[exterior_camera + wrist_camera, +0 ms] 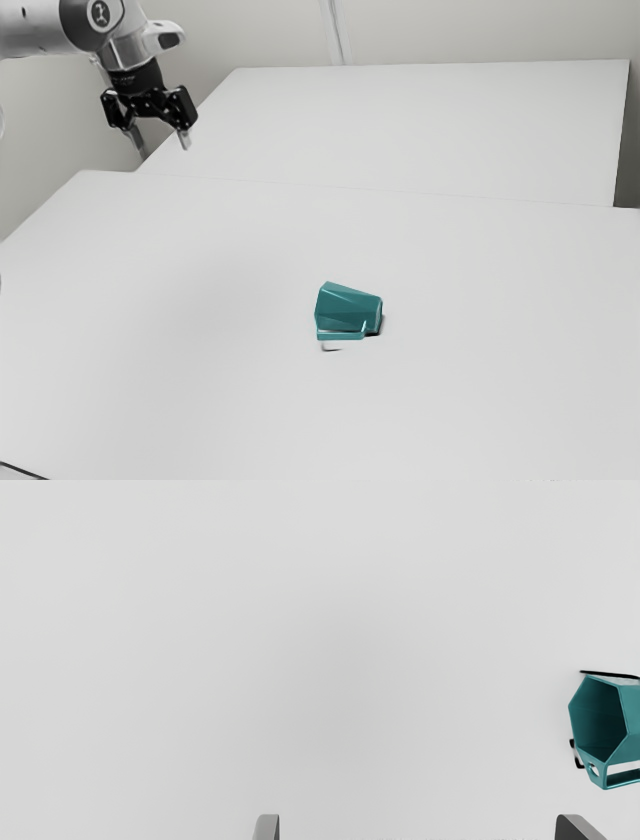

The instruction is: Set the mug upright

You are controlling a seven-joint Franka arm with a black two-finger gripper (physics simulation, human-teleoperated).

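A white robot arm (40, 30) with smooth, rounded casings bears a dark round badge (100, 13) with a pale symbol. A rounded white housing (158, 32) with a dark grey face juts from the wrist section (126, 52). The black gripper (163, 148), angular and flecked with small pale spots, has slim grey fingers (266, 828) with rounded corners.

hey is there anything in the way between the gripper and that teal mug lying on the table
Nothing visible stands in the way. The open gripper is up at the exterior view's upper left, and only bare tabletop shows between it and the mug, which lies on its side.
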